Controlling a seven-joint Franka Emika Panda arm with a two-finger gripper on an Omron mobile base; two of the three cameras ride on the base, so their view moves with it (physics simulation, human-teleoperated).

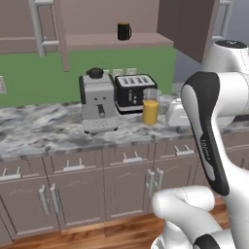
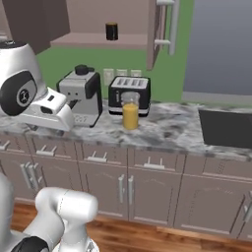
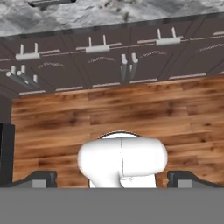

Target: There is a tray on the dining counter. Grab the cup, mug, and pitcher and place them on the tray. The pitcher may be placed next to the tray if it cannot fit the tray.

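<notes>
Wall: green, middle left of frame
Table: marbled top over brown cabinets
Floor: wood planks
Shelf: open upper cabinet, top centre

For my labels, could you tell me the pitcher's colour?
Yellow-orange below, clear above; the pitcher shows best in the right base view.

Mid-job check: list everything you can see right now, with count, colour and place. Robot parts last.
mug: one, black, on the open cabinet shelf above the counter.
pitcher: one, yellow-orange, on the marbled countertop in front of the toaster.
coffee machine: one, silver and black, on the countertop, left of the toaster.
toaster: one, black and silver, against the green wall.
lower cabinets: brown, metal handles, under the countertop.
floor: wood planks.
arm: white, dark joints, raised.
gripper: jaws wide open, holding nothing, pointing down at the floor.
</notes>
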